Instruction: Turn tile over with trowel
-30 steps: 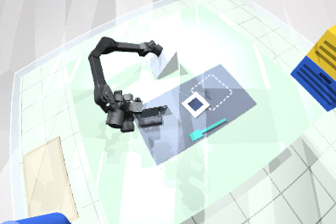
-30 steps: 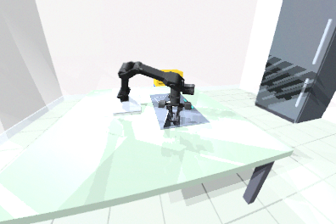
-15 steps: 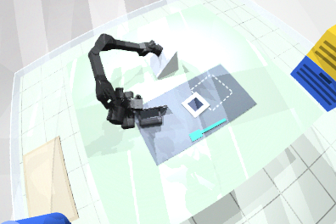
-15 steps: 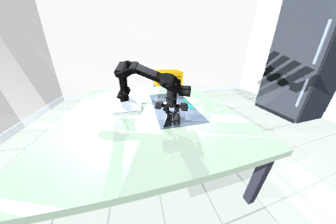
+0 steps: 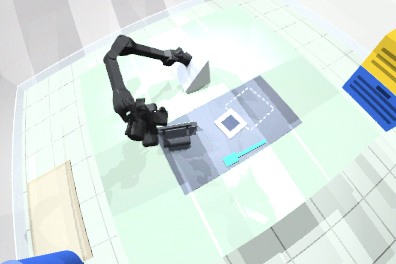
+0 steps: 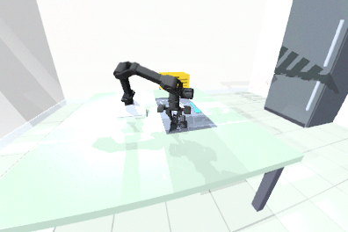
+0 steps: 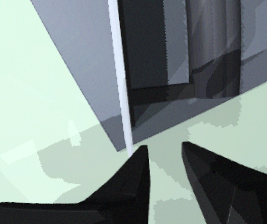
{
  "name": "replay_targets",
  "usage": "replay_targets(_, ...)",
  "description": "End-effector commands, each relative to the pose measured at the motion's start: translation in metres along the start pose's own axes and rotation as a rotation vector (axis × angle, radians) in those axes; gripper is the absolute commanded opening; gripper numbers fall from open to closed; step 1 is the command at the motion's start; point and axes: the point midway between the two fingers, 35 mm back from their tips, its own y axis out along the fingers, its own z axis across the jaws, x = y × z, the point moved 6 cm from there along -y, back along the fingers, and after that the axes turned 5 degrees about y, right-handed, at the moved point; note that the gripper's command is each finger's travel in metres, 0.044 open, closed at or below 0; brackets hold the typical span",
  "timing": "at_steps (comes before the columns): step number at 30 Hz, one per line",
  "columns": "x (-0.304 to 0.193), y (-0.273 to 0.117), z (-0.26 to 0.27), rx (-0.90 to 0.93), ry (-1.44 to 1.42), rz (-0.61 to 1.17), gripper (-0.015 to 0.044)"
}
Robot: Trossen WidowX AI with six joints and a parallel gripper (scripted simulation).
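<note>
The turquoise trowel [image 5: 245,151] [image 6: 195,107] lies near the mat's long edge, its square blade toward the rack. The white tile [image 5: 239,128] lies flat on the grey mat [image 5: 210,166] [image 7: 86,55], a dark square showing on its upper face. It sits mostly outside the dashed outline [image 5: 262,99], at the side facing the rack. My gripper [image 5: 147,133] [image 6: 177,124] [image 7: 164,149] points down by the mat's end, far from tile and trowel. Its fingers stand partly apart with nothing between them. The tile cannot be made out in the exterior view.
A dark rack [image 5: 178,136] [image 7: 149,50] stands on the mat's end beside my gripper. A thin pale edge runs along it in the wrist view, close to the left fingertip. The arm's base stands on a pale plate off the mat's other side. A blue and yellow box [image 5: 372,88] is far right.
</note>
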Motion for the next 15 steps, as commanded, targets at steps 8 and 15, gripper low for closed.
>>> replay_targets(8,-0.001,0.002,0.016,0.008,-0.005,0.002,0.01)
replay_targets(15,-0.002,0.002,0.026,0.008,-0.006,0.002,0.01)
